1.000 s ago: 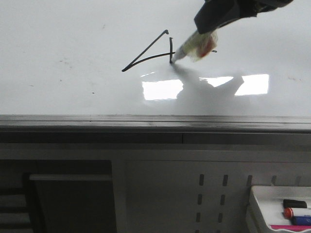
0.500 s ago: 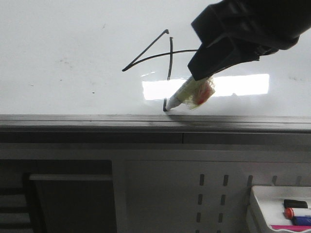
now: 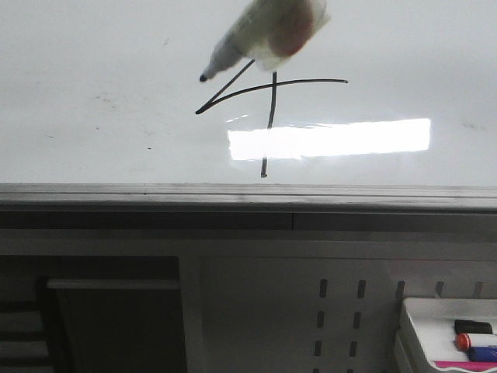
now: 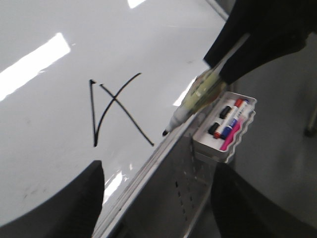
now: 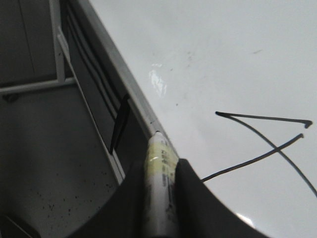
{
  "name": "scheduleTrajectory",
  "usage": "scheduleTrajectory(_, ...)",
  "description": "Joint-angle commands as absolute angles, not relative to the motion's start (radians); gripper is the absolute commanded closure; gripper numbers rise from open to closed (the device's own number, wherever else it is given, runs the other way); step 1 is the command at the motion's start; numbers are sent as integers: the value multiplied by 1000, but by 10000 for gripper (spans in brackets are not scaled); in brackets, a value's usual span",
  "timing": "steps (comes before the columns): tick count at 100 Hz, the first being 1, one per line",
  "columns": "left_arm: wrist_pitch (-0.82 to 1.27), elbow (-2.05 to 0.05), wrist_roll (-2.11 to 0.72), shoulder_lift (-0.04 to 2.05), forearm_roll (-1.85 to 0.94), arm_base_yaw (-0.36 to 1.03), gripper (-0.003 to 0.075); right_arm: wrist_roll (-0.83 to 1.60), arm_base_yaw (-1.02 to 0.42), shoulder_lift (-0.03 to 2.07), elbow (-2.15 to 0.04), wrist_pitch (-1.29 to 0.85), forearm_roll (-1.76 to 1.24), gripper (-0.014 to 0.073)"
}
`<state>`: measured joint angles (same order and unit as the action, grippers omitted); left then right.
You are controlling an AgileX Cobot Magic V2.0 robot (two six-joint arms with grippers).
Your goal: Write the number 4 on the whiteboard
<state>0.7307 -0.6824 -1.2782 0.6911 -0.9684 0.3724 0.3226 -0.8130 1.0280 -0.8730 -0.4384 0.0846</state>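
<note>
White and shiny, the whiteboard [image 3: 93,140] on my worktop shows the number 4 [image 3: 268,101] near its front edge, my right claw [image 5: 161,193] is clamped on the marker [image 3: 260,35] above it, so writing looks done, and next comes putting it away.

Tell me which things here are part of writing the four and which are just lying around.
Part of the job:
- whiteboard
- number 4, fully drawn
- marker, gripped in the right gripper

Just lying about:
- tray hung off the board's edge
- spare markers in it
</note>
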Motion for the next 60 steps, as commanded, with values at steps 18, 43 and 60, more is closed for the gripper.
scheduleTrajectory(18,852,-888,-1279,940,-886,584,280,326,-946,1019,-909,-388,171,641)
scheduleTrajectory(43,846,-958,-1279,1105,-862,669,281,326,-1012,1019,-909,-388,173,641)
scheduleTrajectory(60,842,-963,-1278,1154,-865,669,320,326,-1019,1019,-909,-388,173,640)
